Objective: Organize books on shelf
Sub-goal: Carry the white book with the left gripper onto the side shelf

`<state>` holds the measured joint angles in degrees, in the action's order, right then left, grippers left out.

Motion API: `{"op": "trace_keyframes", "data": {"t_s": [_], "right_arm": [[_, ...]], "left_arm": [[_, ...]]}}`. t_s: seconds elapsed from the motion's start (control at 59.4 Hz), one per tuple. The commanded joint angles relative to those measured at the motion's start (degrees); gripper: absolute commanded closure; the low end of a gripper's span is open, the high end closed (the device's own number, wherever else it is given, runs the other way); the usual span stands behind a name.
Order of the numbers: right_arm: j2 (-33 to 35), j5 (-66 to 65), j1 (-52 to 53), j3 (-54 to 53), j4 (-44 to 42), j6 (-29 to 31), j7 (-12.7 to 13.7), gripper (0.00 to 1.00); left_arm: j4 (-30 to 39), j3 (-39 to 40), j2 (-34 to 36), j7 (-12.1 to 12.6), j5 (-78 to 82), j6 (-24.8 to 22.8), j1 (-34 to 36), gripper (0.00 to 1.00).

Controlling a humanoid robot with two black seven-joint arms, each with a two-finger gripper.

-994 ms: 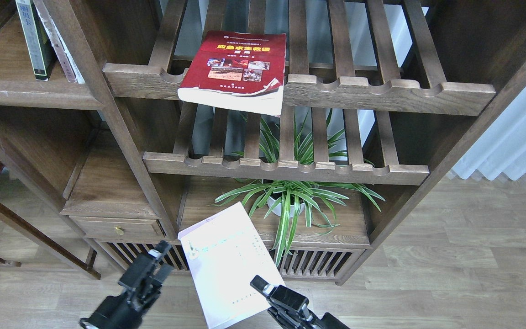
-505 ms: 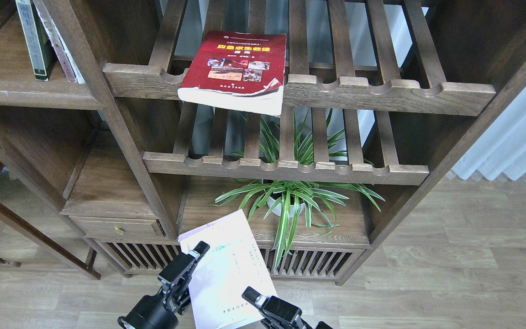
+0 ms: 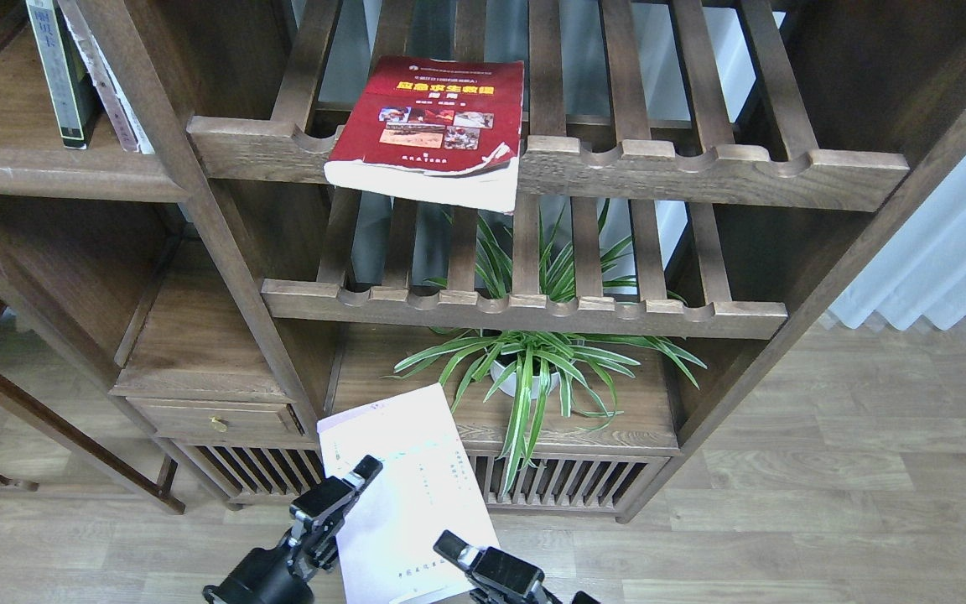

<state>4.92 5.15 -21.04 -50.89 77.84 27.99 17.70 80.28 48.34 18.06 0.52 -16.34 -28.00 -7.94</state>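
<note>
- The white book is held up low in the middle of the view, in front of the bottom of the bookcase, tilted with its top to the left.
- The left tool is at the book's left edge. One finger lies on the cover. It looks clamped on the book.
- The right tool is at the book's lower right edge. I cannot tell if its fingers are apart or together.
- The red book lies flat on the top rack. It sits near the rack's left end, and its near edge sticks out over the front rail.
- The shelf is at the top left. Two books stand near its right end: a grey book and a thin book leaning just beside it.
- A second rack is below the first.
- A plant in a white pot stands on the board under the racks.
</note>
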Motion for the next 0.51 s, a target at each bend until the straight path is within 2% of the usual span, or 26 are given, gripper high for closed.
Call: {"op": "trace_keyframes", "data": {"t_s": [0.0,0.168,0.219,0.404,0.488], "right_arm": [[0.09,-0.31,0.03,-0.17,-0.06,0.01,-0.21,0.12],[0.09,-0.23,0.65,-0.79,-1.20,0.01,-0.47,0.08],[0.09,-0.14,0.73,-0.79,-1.82,0.01,-0.56,0.08],[-0.35,-0.31,0.73,0.09,-2.08,0.01,-0.38,0.08],[-0.44,-0.31,0.82,0.09,-2.17,0.01,-0.38,0.08]], "left_arm": [[3.82,4.83,4.79,0.18,-0.01,0.00,-1.64,0.94],[11.74,17.39,14.98,0.27,-0.01,0.00,-6.82,0.94],[13.40,23.44,18.75,0.27,-0.01,0.00,-8.40,0.94],[15.17,43.56,27.02,0.18,-0.01,0.00,-10.69,0.94],[14.99,49.65,30.36,0.27,-0.01,0.00,-10.69,0.94]]}}
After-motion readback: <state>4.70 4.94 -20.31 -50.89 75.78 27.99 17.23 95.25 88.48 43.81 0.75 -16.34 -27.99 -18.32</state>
